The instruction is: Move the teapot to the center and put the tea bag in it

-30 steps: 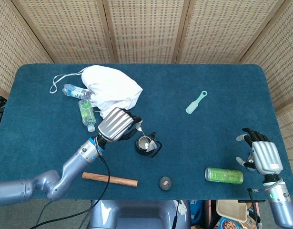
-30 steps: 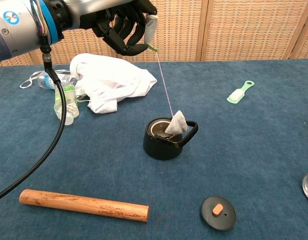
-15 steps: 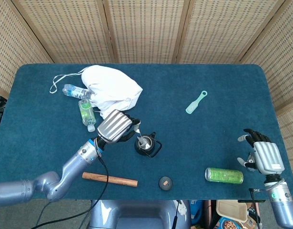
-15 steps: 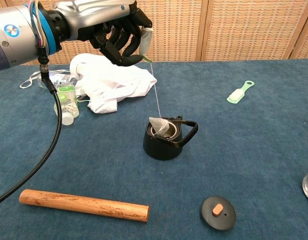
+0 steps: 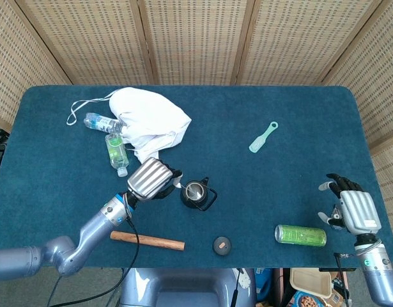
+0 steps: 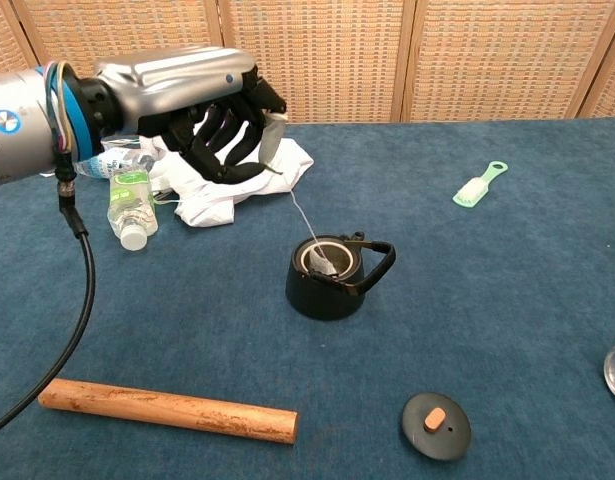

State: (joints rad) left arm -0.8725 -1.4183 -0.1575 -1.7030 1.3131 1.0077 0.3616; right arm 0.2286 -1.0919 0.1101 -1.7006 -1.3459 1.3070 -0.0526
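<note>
Left hand [image 6: 202, 115] hangs above the table at about 10 o'clock from the teapot [image 6: 332, 275], fingers curled, fingertips [image 6: 270, 135] pinching the tag end of the tea bag string. String runs slightly slack down and toward 4 o'clock from the fingertips into the pot's open mouth. Tea bag [image 6: 322, 261] sits inside the teapot, well below and apart from the fingers, only its pale top showing at the rim. Teapot is black, upright, lid off, handle tipped toward 3 o'clock, standing near the middle of the blue table [image 5: 279, 185]. In the head view the left hand [image 5: 149, 179] is just beside the teapot [image 5: 196, 192] at 9 o'clock, not touching it. Lid [image 6: 436, 425] lies flat on the table at 5 o'clock from the pot, well apart. Wooden rod [image 6: 167, 410] lies at 7 o'clock. White cloth [image 5: 151, 121] and two plastic bottles [image 5: 116, 150] sit at 10–11 o'clock, green brush [image 5: 263, 137] at 2 o'clock. Right hand [image 5: 349, 206] hovers at the table's 4 o'clock edge, fingers loosely spread, holding nothing; green can [image 5: 300, 235] lies on its side just beside it, not touching.
</note>
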